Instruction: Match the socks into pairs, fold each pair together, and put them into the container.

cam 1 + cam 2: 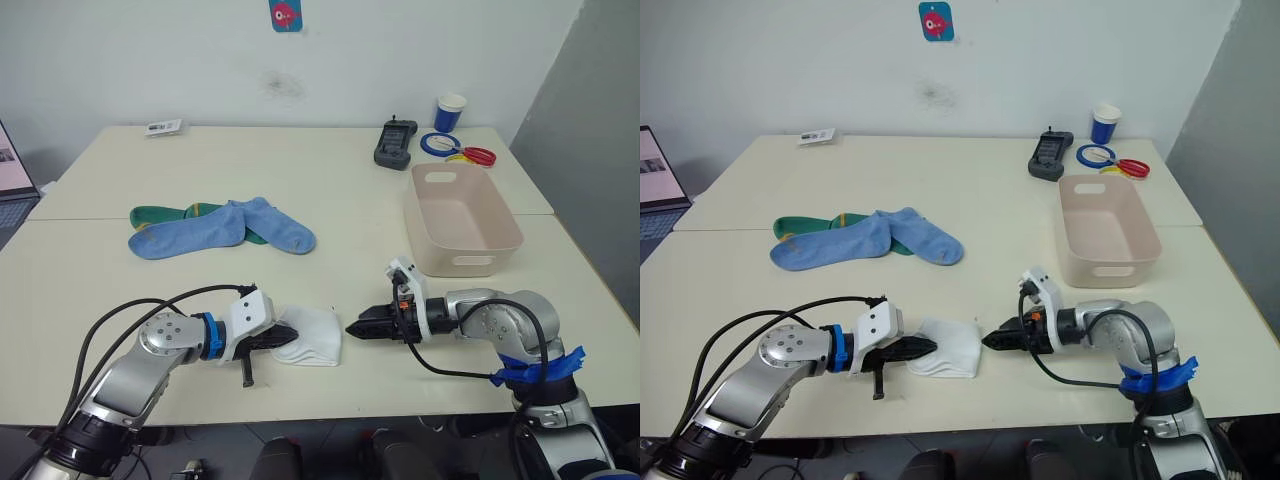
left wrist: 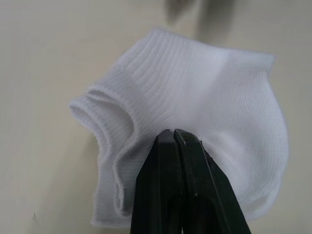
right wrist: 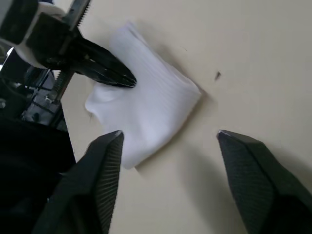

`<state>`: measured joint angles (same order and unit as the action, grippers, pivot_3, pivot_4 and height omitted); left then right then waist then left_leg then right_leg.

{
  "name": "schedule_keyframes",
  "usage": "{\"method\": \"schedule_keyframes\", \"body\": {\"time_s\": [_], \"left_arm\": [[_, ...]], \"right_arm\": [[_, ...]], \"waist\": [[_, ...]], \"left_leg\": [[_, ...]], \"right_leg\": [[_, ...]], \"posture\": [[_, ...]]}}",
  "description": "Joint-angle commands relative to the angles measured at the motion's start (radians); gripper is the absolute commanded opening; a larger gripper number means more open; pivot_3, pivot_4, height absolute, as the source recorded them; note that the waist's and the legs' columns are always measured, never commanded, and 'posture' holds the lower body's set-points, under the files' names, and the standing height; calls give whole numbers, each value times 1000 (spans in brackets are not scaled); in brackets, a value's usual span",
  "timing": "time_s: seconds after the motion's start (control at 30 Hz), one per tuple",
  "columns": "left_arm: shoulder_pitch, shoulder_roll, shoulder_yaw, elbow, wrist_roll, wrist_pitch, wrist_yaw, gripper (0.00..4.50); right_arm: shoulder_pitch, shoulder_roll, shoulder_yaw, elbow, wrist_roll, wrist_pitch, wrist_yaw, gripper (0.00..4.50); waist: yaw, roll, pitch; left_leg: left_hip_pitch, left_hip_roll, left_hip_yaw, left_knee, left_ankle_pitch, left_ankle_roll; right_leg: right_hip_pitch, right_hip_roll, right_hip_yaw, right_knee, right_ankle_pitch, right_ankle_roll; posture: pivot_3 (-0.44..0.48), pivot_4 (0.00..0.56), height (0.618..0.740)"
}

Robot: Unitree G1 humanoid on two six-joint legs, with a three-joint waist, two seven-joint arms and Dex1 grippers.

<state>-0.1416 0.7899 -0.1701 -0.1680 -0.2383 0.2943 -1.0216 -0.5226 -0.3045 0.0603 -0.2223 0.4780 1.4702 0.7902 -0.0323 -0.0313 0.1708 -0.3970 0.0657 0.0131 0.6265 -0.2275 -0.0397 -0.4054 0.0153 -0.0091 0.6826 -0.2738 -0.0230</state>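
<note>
A folded pair of white socks lies near the table's front edge. My left gripper is shut, its tips pinching the puckered fabric on the pair's left side. My right gripper is open just right of the white pair, not touching it. Two light blue socks lie overlapping at mid-left, on top of dark green socks that peek out behind them. The pale pink container stands empty at the right, behind my right arm.
At the back right stand a black handheld controller, a blue-and-white cup, and blue and red rings. A small card lies at the back left. A laptop pokes in at the left edge.
</note>
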Motion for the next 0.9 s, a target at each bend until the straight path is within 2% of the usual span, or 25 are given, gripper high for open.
{"method": "schedule_keyframes", "body": {"time_s": [0.03, 0.23, 0.53, 0.73, 0.9], "left_arm": [[33, 5, -20, 22, 34, 29, 6, 0], [46, 9, -15, 6, 32, 37, 12, 0], [54, 8, -11, -10, 33, 49, 21, 0], [71, 15, 1, -25, 27, 56, 30, 0], [77, 11, 12, -28, 20, 60, 27, 0]], "right_arm": [[-35, 66, -56, 0, 47, 128, -75, 4429], [-37, 157, -73, 68, 133, 144, -173, 4476], [-90, 308, -178, 265, 251, 144, -307, 4476], [-83, 336, -180, 295, 204, 122, -350, 4476], [-58, 308, -108, 304, 169, 48, -356, 2798]], "waist": [[-1, 0, 0], [-1, 0, 0], [-2, 0, 0], [-3, 0, 0], [-3, 0, 0]], "left_leg": [[0, 0, 0, 0, 0, 0], [-1, 0, 0, 0, 0, 0], [-1, 1, -1, -1, 0, 0], [-1, 0, -1, -1, 0, 0], [-1, 1, 0, -1, 0, 0]], "right_leg": [[0, 0, 0, 0, 0, 0], [0, 0, 0, -1, 0, 0], [0, 1, 0, 0, 0, 0], [-1, 1, 0, -1, 0, 0], [-1, 1, 0, -1, 0, 0]], "posture": [[0, 150, 740], [0, 150, 740], [0, 150, 740], [0, 150, 740], [0, 150, 740]]}}
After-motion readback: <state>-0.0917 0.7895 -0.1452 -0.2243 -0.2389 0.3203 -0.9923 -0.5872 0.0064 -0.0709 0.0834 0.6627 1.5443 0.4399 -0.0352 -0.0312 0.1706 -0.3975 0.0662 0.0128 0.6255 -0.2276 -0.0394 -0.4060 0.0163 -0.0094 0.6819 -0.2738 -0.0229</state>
